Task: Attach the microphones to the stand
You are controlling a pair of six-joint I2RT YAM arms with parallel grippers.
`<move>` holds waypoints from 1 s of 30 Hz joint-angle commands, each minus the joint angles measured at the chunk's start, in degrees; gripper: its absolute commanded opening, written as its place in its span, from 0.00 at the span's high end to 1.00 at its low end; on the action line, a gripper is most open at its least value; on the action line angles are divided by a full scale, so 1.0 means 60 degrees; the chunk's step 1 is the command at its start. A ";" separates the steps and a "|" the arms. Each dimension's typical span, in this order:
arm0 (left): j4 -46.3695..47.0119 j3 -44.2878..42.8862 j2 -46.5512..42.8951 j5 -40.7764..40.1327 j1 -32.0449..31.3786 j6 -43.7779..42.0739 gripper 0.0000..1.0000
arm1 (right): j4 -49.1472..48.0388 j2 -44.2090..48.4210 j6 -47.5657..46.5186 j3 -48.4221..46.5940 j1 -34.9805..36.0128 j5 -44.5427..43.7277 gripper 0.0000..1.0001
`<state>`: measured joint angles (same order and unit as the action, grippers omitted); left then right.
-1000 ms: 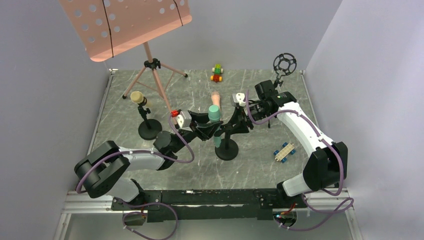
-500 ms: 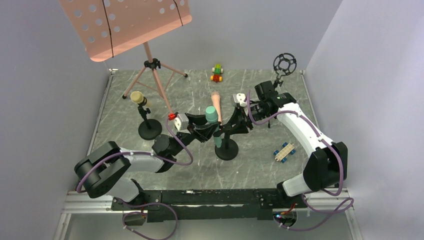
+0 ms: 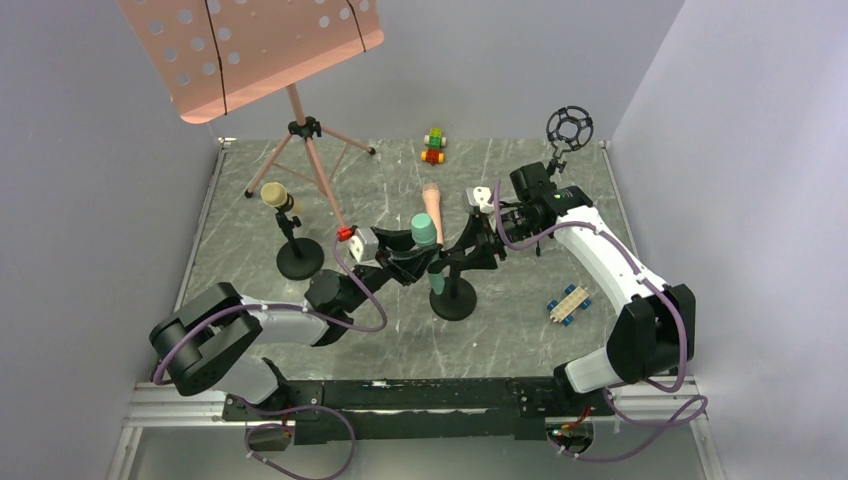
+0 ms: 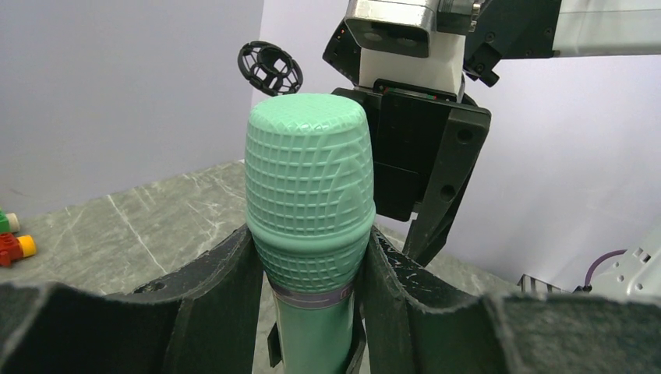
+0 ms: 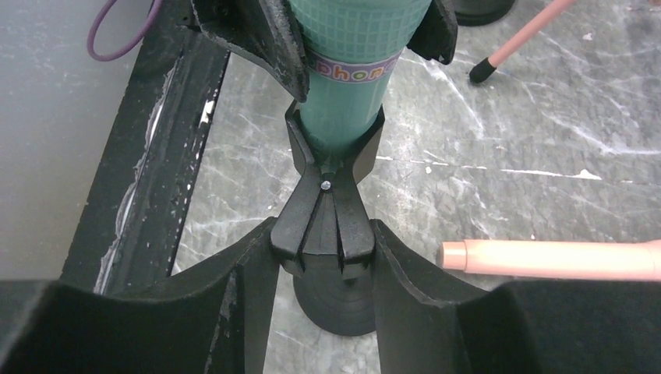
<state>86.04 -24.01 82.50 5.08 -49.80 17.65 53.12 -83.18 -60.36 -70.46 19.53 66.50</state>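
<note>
- Right now the teal-green microphone stands upright about mid-table, a little toward the near edge. Its body sits in the forked clip of the middle stand.
- My left pincer is clamped on that microphone just under its gridded head, one finger pressed to each side. The gap between the fingers is only as wide as the body.
- My right pincer comes in from the opposite side, lower down. Its fingers are opening around the black neck under the clip, above the round base.
- The two pincers face each other closely across the same stand, so the space around the clip is crowded by my own fingers.
- Just beyond the stand, toward the far edge, the pink microphone lies flat on the marbled table. It is close beside my right wrist and apart from the stand's base.
- Toward the left edge the yellow microphone sits tilted in a second stand with its own round base, well apart from my left arm.
- A pink music stand has its tripod near the far left corner. Its perforated desk hangs high over that corner.
- A black ring mount rises at the far right corner.
- One toy-brick car sits by the middle of the far edge. Another car, blue and white, lies toward the right edge beside my right arm.
</note>
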 commanded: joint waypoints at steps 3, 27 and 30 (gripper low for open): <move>0.1032 -0.0157 0.0093 0.0175 -0.0168 0.0098 1.00 | 0.0195 0.0125 -0.0105 0.0299 0.0114 0.0082 0.37; -0.0591 -0.0082 -0.1121 -0.0103 -0.0196 -0.0026 0.01 | -0.0378 0.1025 0.0425 0.0669 -0.0696 0.0468 0.00; -0.1106 0.0122 -0.1721 -0.0253 -0.0191 -0.0272 0.01 | -0.0600 0.1226 0.0621 0.0844 -0.0784 0.0478 0.00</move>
<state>81.69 -24.51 77.14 5.34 -50.72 17.58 52.38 -78.65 -57.78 -66.41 15.49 66.61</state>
